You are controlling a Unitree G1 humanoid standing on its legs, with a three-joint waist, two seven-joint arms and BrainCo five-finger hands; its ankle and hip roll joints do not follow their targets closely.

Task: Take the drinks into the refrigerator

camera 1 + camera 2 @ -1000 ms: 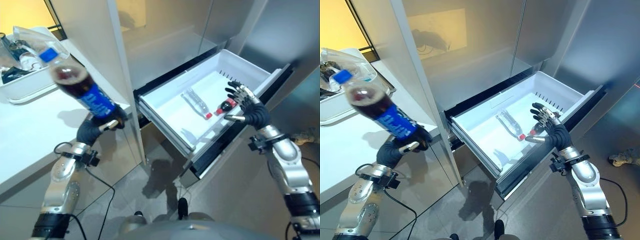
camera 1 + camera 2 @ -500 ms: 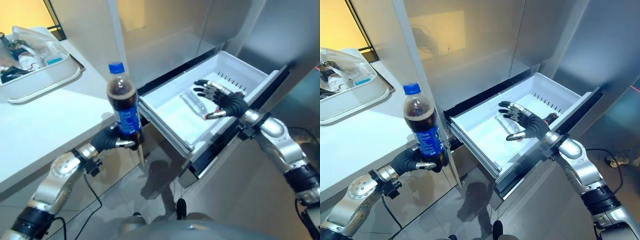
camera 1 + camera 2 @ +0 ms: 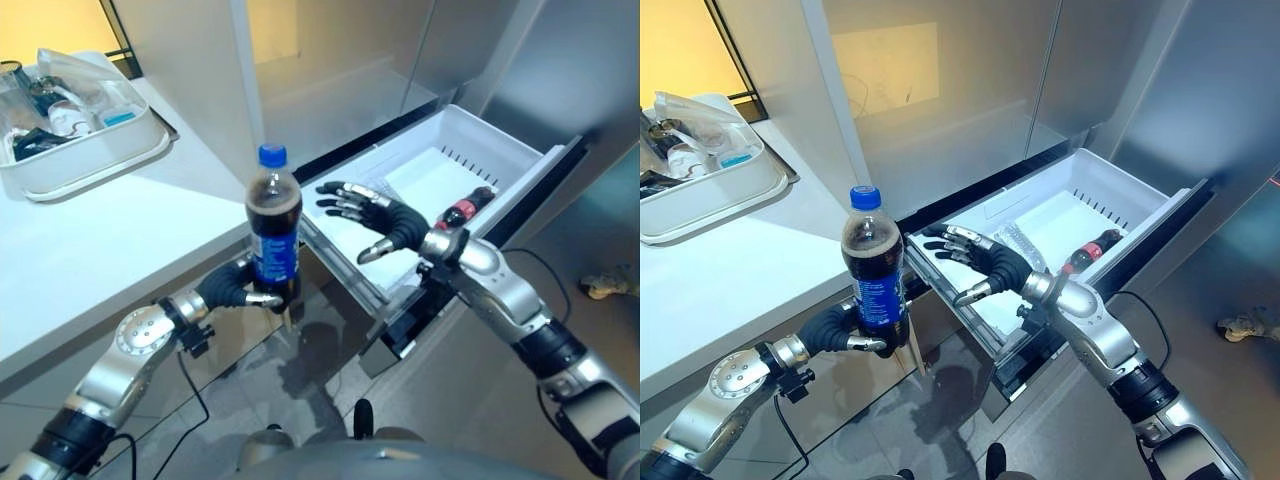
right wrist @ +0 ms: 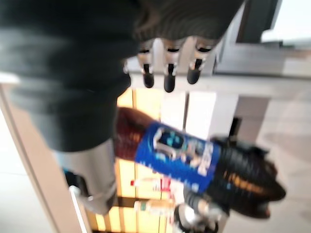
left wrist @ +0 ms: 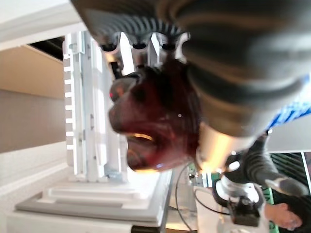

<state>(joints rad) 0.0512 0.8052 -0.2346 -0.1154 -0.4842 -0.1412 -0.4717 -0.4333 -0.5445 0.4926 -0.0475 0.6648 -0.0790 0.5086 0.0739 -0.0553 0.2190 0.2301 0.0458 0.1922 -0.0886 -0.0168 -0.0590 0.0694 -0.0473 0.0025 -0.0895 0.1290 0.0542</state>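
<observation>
My left hand [image 3: 235, 290] is shut on the lower part of a cola bottle [image 3: 274, 230] with a blue cap and blue label, held upright in front of the counter's edge. My right hand [image 3: 385, 222] is open, its fingers spread toward the bottle, a short way to the right of it and not touching. Behind it the white refrigerator drawer [image 3: 500, 150] stands pulled out. In it lie a small dark bottle with a red label [image 3: 467, 209] and a clear bottle [image 3: 1018, 241], partly hidden by the right hand. The right wrist view shows the cola bottle [image 4: 180, 155] past the straight fingers [image 4: 167, 73].
A white counter [image 3: 90, 240] runs along the left, with a white tray [image 3: 100, 165] of packets and small things at its far end. Tall steel refrigerator doors [image 3: 940, 90] rise behind the drawer. Grey floor tiles lie below.
My right hand has swung left out of the drawer toward the bottle. The left hand has carried the bottle a little to the right and tipped it upright. The red-labelled bottle in the drawer is uncovered.
</observation>
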